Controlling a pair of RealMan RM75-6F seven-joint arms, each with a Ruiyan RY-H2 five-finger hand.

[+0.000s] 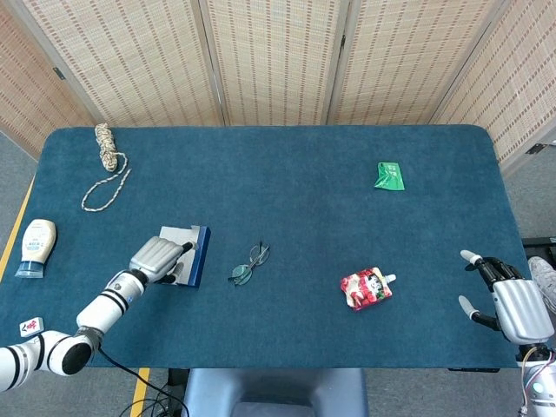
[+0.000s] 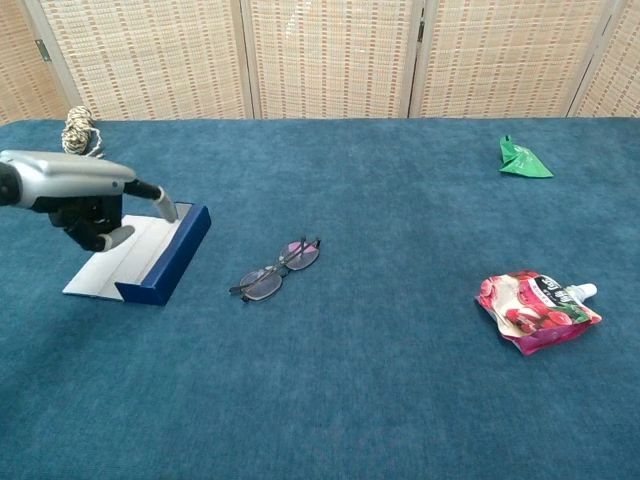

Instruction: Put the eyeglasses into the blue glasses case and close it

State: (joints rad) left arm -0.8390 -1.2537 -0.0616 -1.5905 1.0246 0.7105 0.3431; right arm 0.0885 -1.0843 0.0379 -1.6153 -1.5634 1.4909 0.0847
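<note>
The blue glasses case (image 1: 193, 256) (image 2: 160, 265) lies at the front left of the table, showing a white face and a blue side wall. My left hand (image 1: 156, 256) (image 2: 85, 195) hovers just above its left end, not gripping it, one finger stretched over the blue wall. The eyeglasses (image 1: 249, 264) (image 2: 275, 270) lie folded on the cloth just right of the case, apart from it. My right hand (image 1: 508, 304) hovers at the table's front right corner with its fingers spread, holding nothing; the chest view does not show it.
A red drink pouch (image 1: 367, 288) (image 2: 535, 308) lies right of the eyeglasses. A green packet (image 1: 390, 175) (image 2: 524, 160) sits at the back right. A rope (image 1: 106, 161) (image 2: 75, 130) is at the back left, and a bottle (image 1: 35, 248) at the left edge.
</note>
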